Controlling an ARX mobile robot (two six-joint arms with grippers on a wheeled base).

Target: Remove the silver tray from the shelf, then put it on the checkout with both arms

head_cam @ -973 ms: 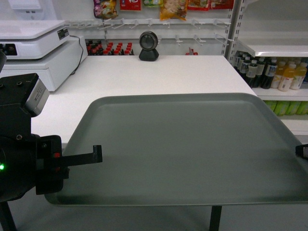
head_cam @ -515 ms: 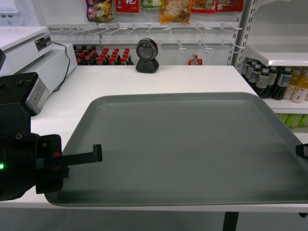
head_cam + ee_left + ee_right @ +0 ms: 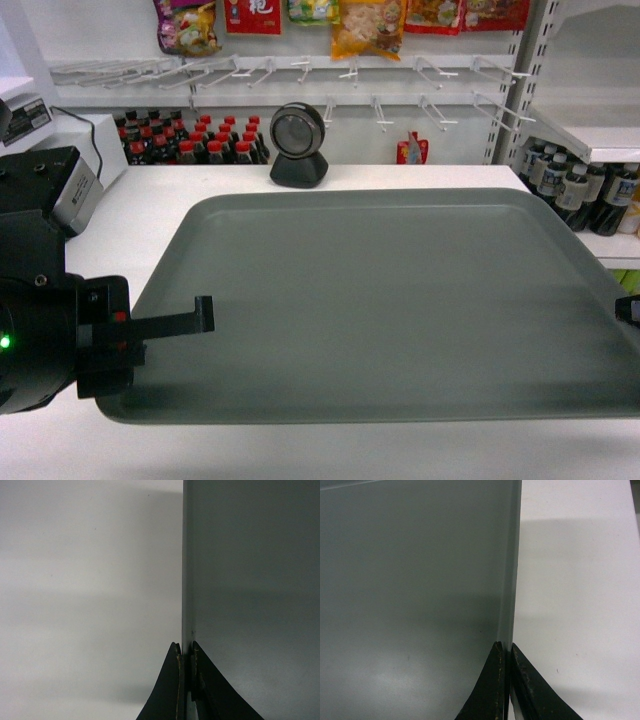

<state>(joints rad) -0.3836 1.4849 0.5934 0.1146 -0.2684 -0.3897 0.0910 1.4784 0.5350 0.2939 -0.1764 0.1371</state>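
Gripping the silver tray (image 3: 385, 300) by both side rims: my left gripper (image 3: 185, 655) is pinched tight on the left edge, my right gripper (image 3: 506, 652) clamped on the right edge, white surface showing past each rim. So the tray is off the shelf, that half looks done. It hangs over the white checkout (image 3: 150, 215) now; whether it touches the counter I cannot tell. Ahead, the black barcode scanner (image 3: 298, 145) stands just beyond the far rim, with bottles (image 3: 195, 140) behind it. What's left, I reckon: lower it flat and let go.
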